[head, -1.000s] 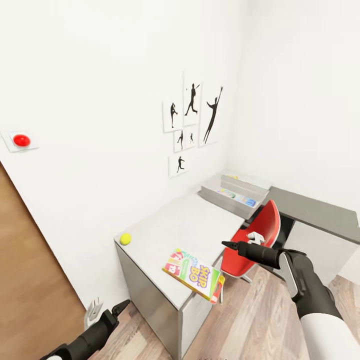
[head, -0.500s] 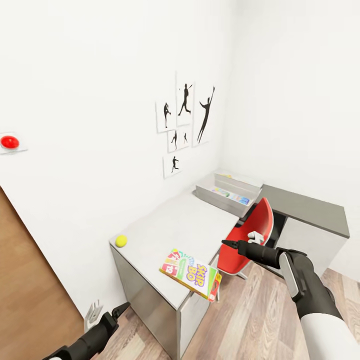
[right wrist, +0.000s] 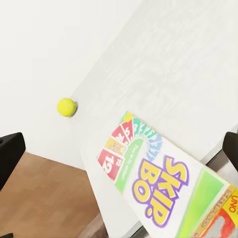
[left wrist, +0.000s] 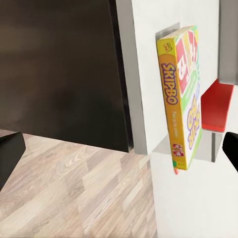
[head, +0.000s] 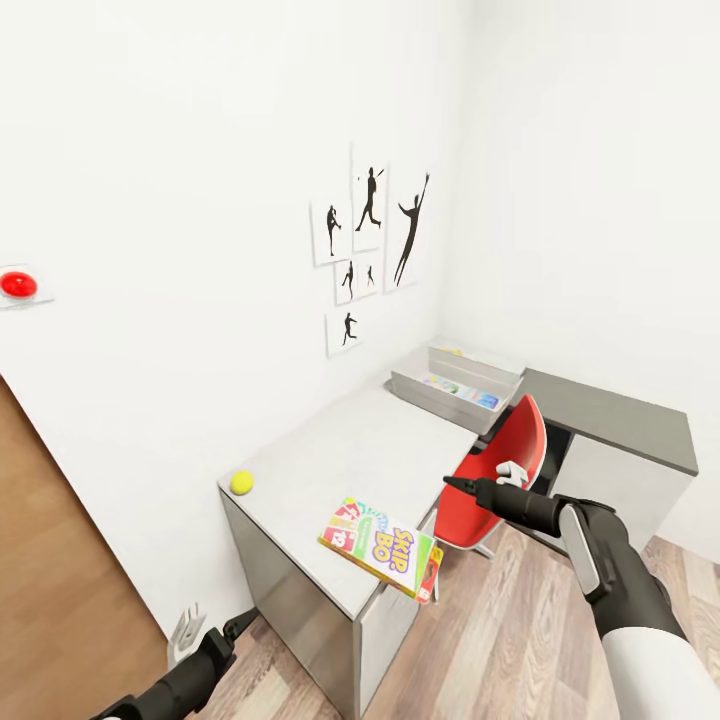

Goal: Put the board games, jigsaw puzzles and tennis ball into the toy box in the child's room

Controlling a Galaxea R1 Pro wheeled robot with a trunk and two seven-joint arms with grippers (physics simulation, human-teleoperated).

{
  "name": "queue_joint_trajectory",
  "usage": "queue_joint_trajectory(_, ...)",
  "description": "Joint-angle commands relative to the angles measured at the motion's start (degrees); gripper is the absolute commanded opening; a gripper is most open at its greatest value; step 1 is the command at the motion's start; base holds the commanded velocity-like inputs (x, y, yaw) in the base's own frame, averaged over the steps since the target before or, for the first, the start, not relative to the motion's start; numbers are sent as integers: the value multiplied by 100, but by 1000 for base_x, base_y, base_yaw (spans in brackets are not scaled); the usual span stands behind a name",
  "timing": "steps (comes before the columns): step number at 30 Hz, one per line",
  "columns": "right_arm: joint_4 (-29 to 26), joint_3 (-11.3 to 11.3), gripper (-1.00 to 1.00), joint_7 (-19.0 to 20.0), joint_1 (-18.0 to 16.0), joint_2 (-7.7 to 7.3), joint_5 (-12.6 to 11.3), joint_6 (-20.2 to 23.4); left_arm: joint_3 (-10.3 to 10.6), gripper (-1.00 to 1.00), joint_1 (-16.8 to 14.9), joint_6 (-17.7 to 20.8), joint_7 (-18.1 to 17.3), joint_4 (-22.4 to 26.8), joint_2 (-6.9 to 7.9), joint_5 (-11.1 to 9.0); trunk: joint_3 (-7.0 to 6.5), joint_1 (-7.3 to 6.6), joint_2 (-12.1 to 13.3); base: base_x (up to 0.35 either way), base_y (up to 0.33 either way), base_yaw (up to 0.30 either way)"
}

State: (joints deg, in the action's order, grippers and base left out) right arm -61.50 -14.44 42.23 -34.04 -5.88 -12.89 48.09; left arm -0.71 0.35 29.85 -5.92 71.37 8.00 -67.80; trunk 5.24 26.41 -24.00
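Your right claw (head: pixel 482 484) hangs open and empty off the surface (head: pixel 370 450) front edge, the left claw (head: pixel 212 623) open low. Skip-Bo box (head: pixel 384 546) overhangs that front edge; right wrist view catches the Uno print on the box's end. Tennis ball (head: pixel 241 482) at the wall-side corner, toy box (head: pixel 455 387) at the far end.

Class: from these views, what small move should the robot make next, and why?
Probably bring the right gripper down over the Skip-Bo box. It is open and empty above the box, which overhangs the table edge, outside the toy box.
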Motion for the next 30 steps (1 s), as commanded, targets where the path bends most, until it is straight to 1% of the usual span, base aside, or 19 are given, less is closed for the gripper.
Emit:
queue_joint_trajectory(1,-1,-8,100,16,-5,1,-4,31,-8,100,-1,31,-5,4,0,-23,11,3,-11,0,7,-16)
queue_joint_trajectory(4,6,-7,100,15,-7,2,-84,116,-11,100,-5,30,-5,-11,0,-23,11,3,-11,0,47,-83)
queue_joint_trajectory(8,22,-5,100,14,-13,4,-112,234,-13,100,-6,30,-5,-16,0,-23,11,3,-11,0,127,-159)
queue_joint_trajectory(10,49,-3,100,14,-30,2,-130,377,-15,100,-7,30,-5,-20,0,-23,11,3,-11,0,192,-208)
queue_joint_trajectory(16,123,2,100,-1,-56,5,-145,591,-8,100,-6,30,-11,-19,11,-32,11,3,-11,0,179,-235)
queue_joint_trajectory(20,323,3,100,-14,-78,5,-161,760,9,100,3,30,-40,2,39,-37,11,3,-11,0,85,-261)
queue_joint_trajectory(30,479,-18,100,-17,-90,-18,-199,850,13,100,10,33,-59,-31,47,-24,11,3,-11,0,33,-265)
